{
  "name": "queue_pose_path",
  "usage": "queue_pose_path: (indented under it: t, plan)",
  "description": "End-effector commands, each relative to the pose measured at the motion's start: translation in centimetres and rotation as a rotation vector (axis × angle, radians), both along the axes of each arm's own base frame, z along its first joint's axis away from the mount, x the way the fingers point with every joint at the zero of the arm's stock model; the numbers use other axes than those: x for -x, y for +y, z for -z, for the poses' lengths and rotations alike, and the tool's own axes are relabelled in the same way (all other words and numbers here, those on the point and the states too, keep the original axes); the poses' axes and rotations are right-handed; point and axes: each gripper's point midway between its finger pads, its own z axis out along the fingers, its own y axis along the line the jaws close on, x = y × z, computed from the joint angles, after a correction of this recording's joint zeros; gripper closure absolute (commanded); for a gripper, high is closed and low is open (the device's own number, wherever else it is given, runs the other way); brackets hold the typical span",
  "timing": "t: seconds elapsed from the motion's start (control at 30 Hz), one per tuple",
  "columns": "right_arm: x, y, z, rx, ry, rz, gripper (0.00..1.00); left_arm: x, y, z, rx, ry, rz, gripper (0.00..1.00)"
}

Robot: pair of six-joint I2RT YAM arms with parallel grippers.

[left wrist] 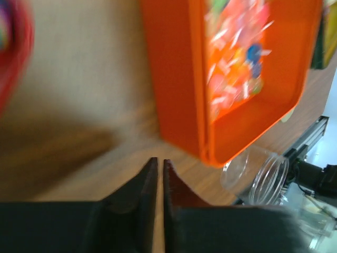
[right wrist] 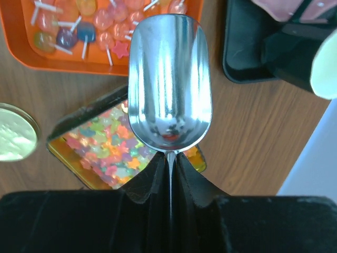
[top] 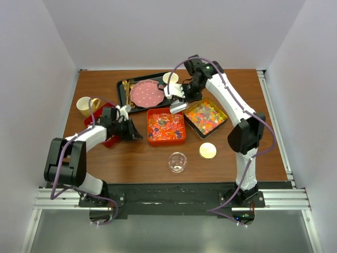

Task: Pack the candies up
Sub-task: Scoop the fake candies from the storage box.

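Wrapped lollipop candies fill an orange tray; they also show in the left wrist view and the right wrist view. Tiny bright star candies fill a gold tin, also seen in the right wrist view. My right gripper is shut on the handle of an empty silver scoop, held above the gap between both trays; the right wrist view shows the gripper and the scoop. My left gripper is shut and empty just left of the orange tray, and shows low over the table in the left wrist view.
A clear round container and a gold lid lie near the front. A black tray holds the pink dotted plate. A red container sits under my left arm. A yellow cup stands at the left and a dark green cup at the back.
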Motion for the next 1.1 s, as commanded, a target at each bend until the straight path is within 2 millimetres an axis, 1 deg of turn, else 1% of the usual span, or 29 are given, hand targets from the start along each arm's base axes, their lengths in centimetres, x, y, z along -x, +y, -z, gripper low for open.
queue_pose_path:
  t: [0.0,0.03,0.07,0.1,0.17,0.2,0.23,0.27,0.3,0.33,0.43,0.47,0.6,0.67,0.8,0.87,0.93,0.97,1.0,1.07]
  plan:
    - [1.9,-1.2,-0.8,0.204,-0.026,-0.155,1.00,1.7,0.2,-0.5,0.020,-0.020,-0.044,1.00]
    - [1.8,-1.1,-0.6,0.222,-0.036,-0.161,1.00,2.5,0.1,0.2,0.036,-0.019,-0.045,1.00]
    - [1.4,-1.2,-0.6,0.255,-0.058,-0.157,1.00,2.8,0.1,0.6,0.038,-0.010,-0.049,1.00]
    - [1.3,-0.6,-0.3,0.266,-0.065,-0.172,1.00,3.1,0.1,0.9,0.038,-0.005,-0.053,1.00]
    - [0.9,-0.5,-0.2,0.316,-0.094,-0.170,1.00,3.1,0.2,1.4,0.027,-0.018,-0.058,1.00]
    - [0.9,0.0,0.1,0.337,-0.107,-0.179,1.00,3.0,0.0,1.5,0.027,-0.028,-0.052,1.00]
    - [0.9,0.2,0.2,0.354,-0.117,-0.184,1.00,3.7,-0.3,2.0,0.027,-0.010,-0.040,1.00]
    - [0.7,-0.1,0.2,0.391,-0.135,-0.179,1.00,3.4,-0.6,1.9,0.038,-0.034,-0.036,1.00]
    - [0.8,0.4,0.6,0.405,-0.141,-0.190,1.00,3.2,-0.8,1.7,0.051,-0.051,-0.036,1.00]
    - [0.9,0.5,0.7,0.419,-0.147,-0.193,1.00,3.7,-1.0,2.0,0.052,-0.047,-0.028,1.00]
    - [0.7,0.7,1.3,0.479,-0.175,-0.193,1.00,3.7,-1.0,2.4,0.057,-0.070,-0.046,1.00]
    - [0.8,1.0,1.4,0.488,-0.181,-0.196,1.00,3.7,-1.0,2.4,0.063,-0.073,-0.052,1.00]
    - [0.1,1.3,2.4,0.562,-0.223,-0.193,1.00,3.8,-1.5,2.3,0.069,-0.097,-0.034,1.00]
    - [-0.1,1.5,3.0,0.584,-0.236,-0.201,1.00,3.7,-1.7,2.3,0.071,-0.103,-0.029,1.00]
    - [-0.8,2.1,5.0,0.606,-0.254,-0.204,1.00,3.5,-2.7,2.5,0.079,-0.114,0.010,1.00]
    - [-0.7,2.3,6.2,0.603,-0.227,-0.204,1.00,3.4,-2.9,2.5,0.083,-0.122,0.026,1.00]
    - [-0.5,2.7,6.4,0.575,-0.205,-0.197,1.00,3.3,-3.0,2.6,0.084,-0.126,0.030,1.00]
    - [0.6,3.3,7.1,0.534,-0.147,-0.214,1.00,3.3,-3.1,2.6,0.090,-0.130,0.030,1.00]
    - [0.7,3.7,6.8,0.508,-0.138,-0.215,1.00,3.2,-3.4,2.4,0.110,-0.148,0.041,1.00]
    - [1.7,4.3,7.1,0.469,-0.100,-0.247,1.00,3.1,-3.6,2.3,0.124,-0.164,0.047,1.00]
